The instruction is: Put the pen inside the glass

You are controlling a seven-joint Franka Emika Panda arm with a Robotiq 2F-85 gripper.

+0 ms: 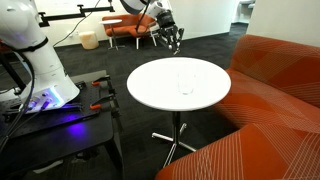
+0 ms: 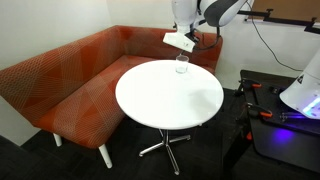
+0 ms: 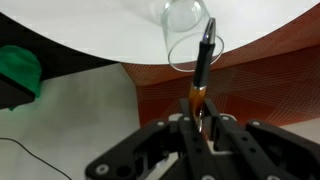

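My gripper [image 3: 200, 122] is shut on the pen [image 3: 201, 70], an orange-brown stick with a dark end that points away from the jaws toward the glass. The clear glass [image 3: 188, 35] stands near the edge of the round white table [image 3: 90, 30]; in the wrist view the pen's dark tip overlaps its rim. In the second exterior view the glass [image 1: 185, 80] [image 2: 181, 65] stands near the table edge. The gripper [image 1: 172, 42] [image 2: 190, 45] hangs above the table's rim beside the glass.
The round white table [image 1: 150, 90] [image 2: 160, 100] stands on a metal pedestal. An orange-red sofa [image 2: 60, 85] [image 1: 270, 90] wraps around it. The robot base and a black cart [image 1: 50, 110] stand beside the table. A green object [image 3: 18, 70] shows in the wrist view.
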